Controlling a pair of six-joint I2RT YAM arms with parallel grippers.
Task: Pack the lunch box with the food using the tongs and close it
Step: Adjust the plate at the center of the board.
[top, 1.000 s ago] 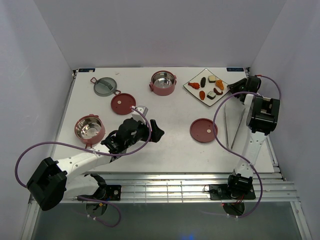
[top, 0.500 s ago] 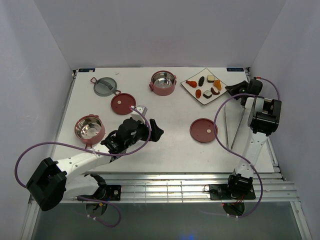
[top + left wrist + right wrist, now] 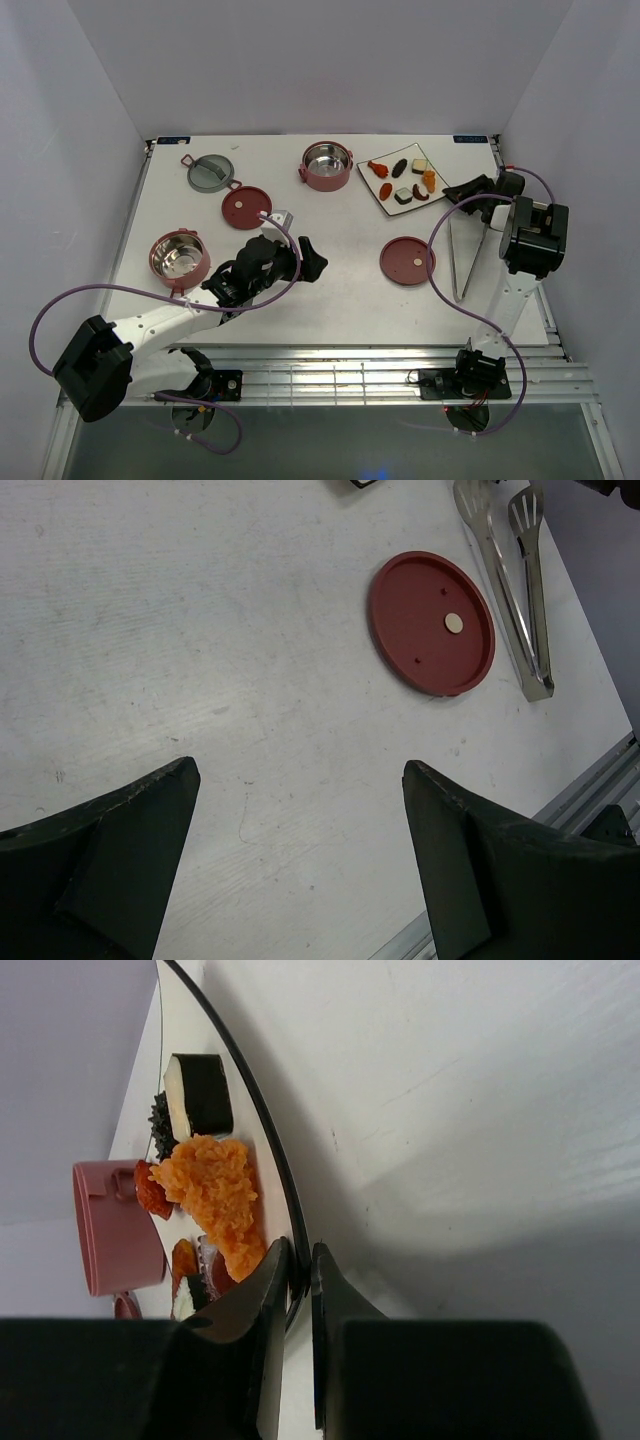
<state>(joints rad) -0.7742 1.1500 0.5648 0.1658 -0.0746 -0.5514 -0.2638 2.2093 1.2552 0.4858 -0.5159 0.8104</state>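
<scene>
Well, my right tool (image 3: 463, 187) is at the far right of the table (image 3: 350, 300). In its own camera the two fingers stand narrow, pinched on the dark rim of the square plate (image 3: 408, 180), with the rim running between them. All the food (image 3: 430, 180) I can see lies on this plate. An orange fried piece (image 3: 215, 1195) is just beside the fingers and a black and white roll (image 3: 198, 1093) lies a little further along the rim. The other pieces are too crowded for me to name.

The tongs (image 3: 465, 255) lie flat on the table, on the near side of the plate and just right of a red lid (image 3: 407, 260). Their joined end points to the near edge and the two spread ends point toward the plate. No tool touches them.

My left tool (image 3: 312, 262) is over the middle of the table with its fingers wide apart and nothing between them. Its camera looks across bare table to the same red lid and the tongs.

The lunch box is in separate parts. The far bowl (image 3: 327, 165) stands just left of the plate, with its steel inside showing. The near bowl (image 3: 180, 257) stands at the left side, close to the left arm, also uncovered. A second red lid (image 3: 246, 208) lies between them, and the grey-green lid (image 3: 210, 172) lies at the far left, just beside that red lid.
</scene>
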